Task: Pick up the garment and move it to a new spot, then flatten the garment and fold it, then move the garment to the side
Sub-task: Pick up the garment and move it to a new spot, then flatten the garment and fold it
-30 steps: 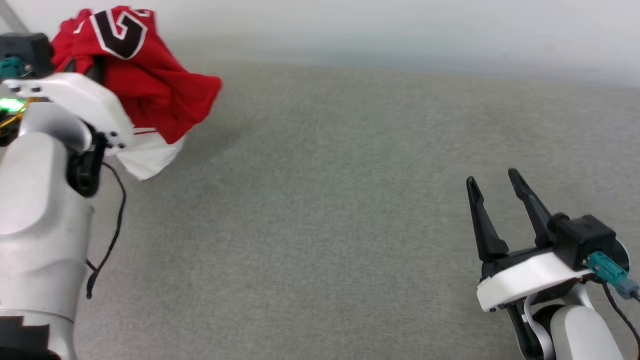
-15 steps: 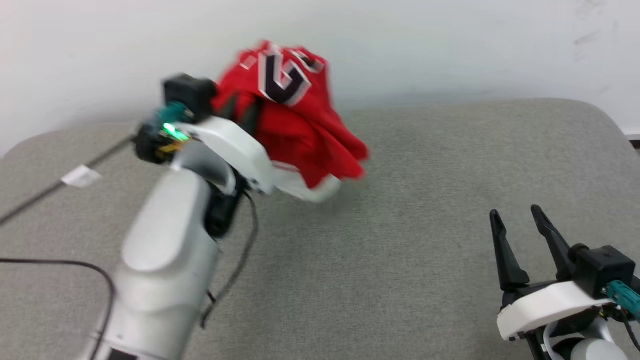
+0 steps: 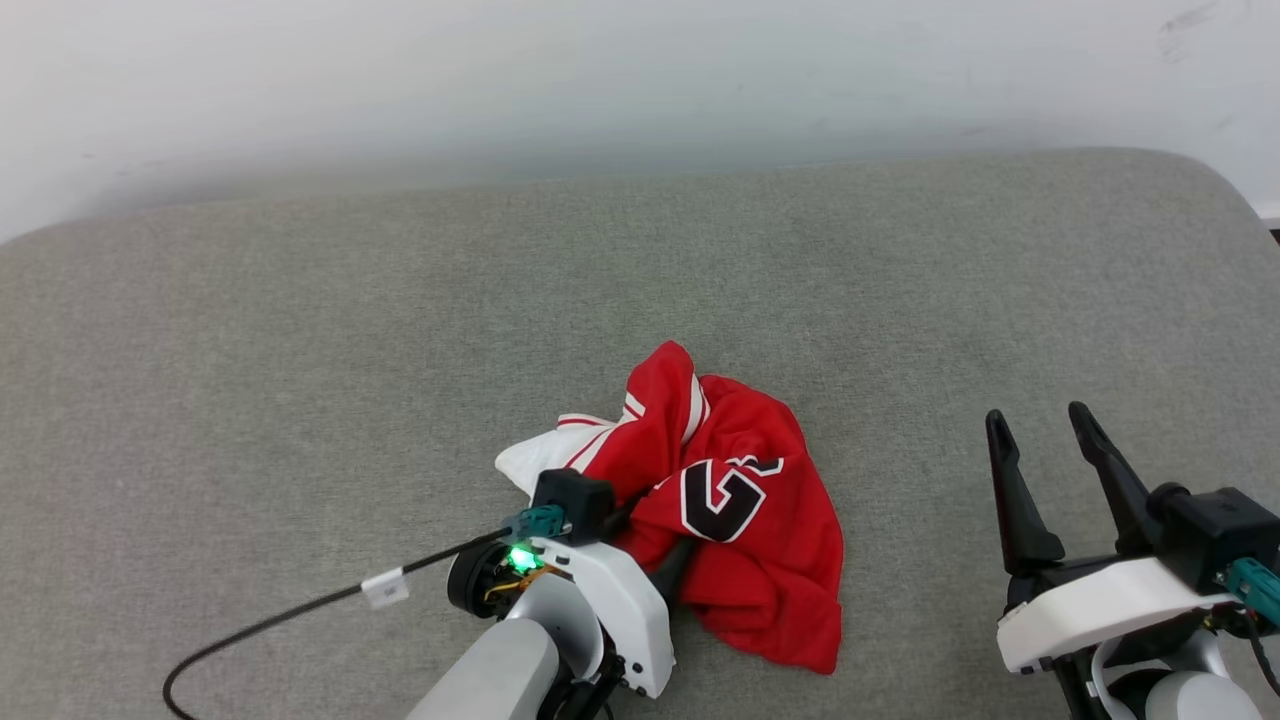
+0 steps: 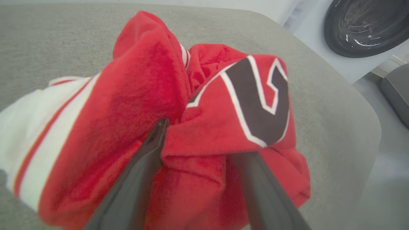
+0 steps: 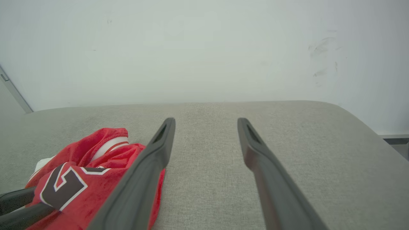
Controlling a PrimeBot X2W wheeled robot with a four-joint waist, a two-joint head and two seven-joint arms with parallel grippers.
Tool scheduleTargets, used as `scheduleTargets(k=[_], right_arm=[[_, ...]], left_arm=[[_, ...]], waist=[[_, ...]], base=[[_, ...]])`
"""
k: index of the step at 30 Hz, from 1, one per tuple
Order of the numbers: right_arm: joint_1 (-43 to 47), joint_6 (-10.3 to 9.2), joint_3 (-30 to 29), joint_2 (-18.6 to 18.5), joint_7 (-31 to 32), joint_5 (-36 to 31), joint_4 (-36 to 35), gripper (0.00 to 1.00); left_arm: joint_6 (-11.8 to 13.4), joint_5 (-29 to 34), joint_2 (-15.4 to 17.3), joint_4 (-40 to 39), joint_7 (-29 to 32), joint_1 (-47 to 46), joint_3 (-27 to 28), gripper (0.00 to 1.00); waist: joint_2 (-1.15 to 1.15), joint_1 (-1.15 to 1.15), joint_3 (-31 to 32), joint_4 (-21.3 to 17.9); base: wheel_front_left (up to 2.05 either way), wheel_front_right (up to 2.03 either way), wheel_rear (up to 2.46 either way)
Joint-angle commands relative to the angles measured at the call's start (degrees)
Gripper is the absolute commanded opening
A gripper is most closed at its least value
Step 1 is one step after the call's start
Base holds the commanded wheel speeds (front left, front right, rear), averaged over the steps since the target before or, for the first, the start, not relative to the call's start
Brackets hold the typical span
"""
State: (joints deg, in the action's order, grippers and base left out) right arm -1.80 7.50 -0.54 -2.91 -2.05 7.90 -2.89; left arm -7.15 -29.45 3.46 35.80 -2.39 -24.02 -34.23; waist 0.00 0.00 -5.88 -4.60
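The garment (image 3: 760, 520) lies in a crumpled heap on the grey padded surface (image 3: 300, 350), red with a white sleeve to its left and a black, white-outlined numeral on top. My left gripper (image 3: 655, 540) reaches into its near side. In the left wrist view its fingers (image 4: 140, 172) stand wide apart, open, with the garment (image 4: 143, 80) bunched between them and draped over the right one. My right gripper (image 3: 1033, 415) rests open and empty at the lower right, a short way from the heap. In the right wrist view the garment (image 5: 96, 172) sits left of the open right gripper (image 5: 206, 121).
A black cable with a white tag (image 3: 385, 590) trails left from my left wrist. A white wall rises behind the surface, whose rounded right corner (image 3: 1230, 190) is near. A round washing-machine door (image 4: 361, 25) stands beyond that edge.
The head camera has shifted. My left arm has carried the garment down from high near the wall onto the middle of the surface, and its fingers now stand apart. The right gripper stays open.
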Motion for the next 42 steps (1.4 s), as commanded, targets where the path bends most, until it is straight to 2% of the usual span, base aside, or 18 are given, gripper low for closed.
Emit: scheduleTargets(k=[1, 5, 10, 18, 23, 31, 42], right_arm=[[-0.7, -0.02, 0.1, 0.0, -0.4, 0.1, 0.2, 1.00], [-0.6, -0.02, -0.3, 0.0, -0.5, 0.1, 0.9, 1.00], [0.0, -0.02, -0.9, 0.0, -0.6, 0.1, 1.5, 1.00], [1.4, -0.02, -1.9, 0.0, 0.3, -0.7, 0.9, 1.00], [3.1, -0.02, -2.3, 0.0, 0.9, -0.7, 0.3, 1.00], [5.2, -0.02, -1.8, 0.0, 2.3, -1.0, -0.7, 1.00], [5.5, -0.02, -0.5, 0.0, 3.3, -1.2, -1.6, 1.00]], left_arm=[[-0.1, -0.6, 0.0, -0.6, -1.3, 0.8, 0.4, 1.00], [1.4, 0.2, 0.1, -4.1, -6.1, 1.5, 0.8, 1.00], [5.0, 3.2, 2.6, -10.8, -10.0, 2.3, 1.7, 1.00], [12.6, 4.9, 8.1, -18.8, -11.6, 5.5, 7.7, 1.00], [15.4, 4.0, 11.9, -21.2, -11.7, 9.4, 11.2, 1.00], [16.8, 2.4, 15.6, -24.7, -10.5, 15.9, 13.3, 1.00], [17.2, 1.0, 15.5, -27.1, -9.5, 18.3, 12.9, 1.00]], waist=[[0.00, 0.00, 0.1, 0.2], [0.00, 0.00, 1.1, 1.2], [0.00, 0.00, 2.7, 2.2], [0.00, 0.00, 4.7, 2.8], [0.00, 0.00, 5.9, 2.4], [0.00, 0.00, 7.2, 1.6], [0.00, 0.00, 8.1, 1.9]], base=[[0.00, 0.00, 0.00], [0.00, 0.00, 0.00], [0.00, 0.00, 0.00], [0.00, 0.00, 0.00], [0.00, 0.00, 0.00], [0.00, 0.00, 0.00], [0.00, 0.00, 0.00]])
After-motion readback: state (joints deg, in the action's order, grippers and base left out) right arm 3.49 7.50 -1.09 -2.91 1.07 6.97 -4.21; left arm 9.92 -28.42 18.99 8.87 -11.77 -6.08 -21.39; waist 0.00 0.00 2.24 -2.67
